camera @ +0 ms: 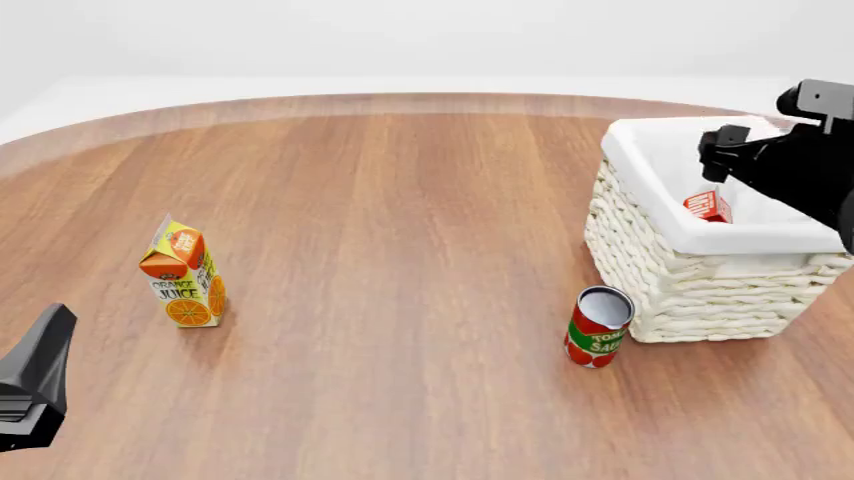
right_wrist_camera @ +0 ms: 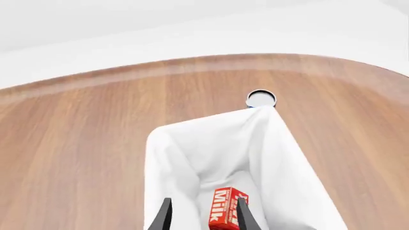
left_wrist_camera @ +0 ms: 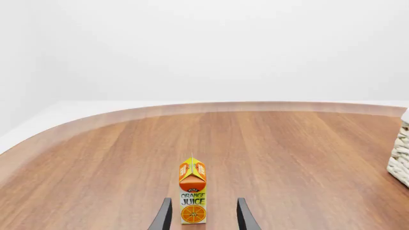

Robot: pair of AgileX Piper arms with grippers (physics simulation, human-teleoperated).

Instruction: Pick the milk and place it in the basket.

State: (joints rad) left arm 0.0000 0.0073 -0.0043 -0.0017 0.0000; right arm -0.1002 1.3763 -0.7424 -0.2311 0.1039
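The milk is found inside the basket, resting on the white cloth liner with its red top uppermost; in the right wrist view its "Milk" lettering is seen between the two dark fingers. The right gripper is held above the basket interior with its fingers spread apart and no contact with the carton is observed. The basket stands on the right side of the wooden bench. A tomato sauce can is noted upright just beside the basket's near left corner. An orange juice carton stands upright on the left side of the bench, well apart from the basket. The left gripper is positioned low, near the juice carton, its fingers parted and empty, the carton being seen between them but farther on.
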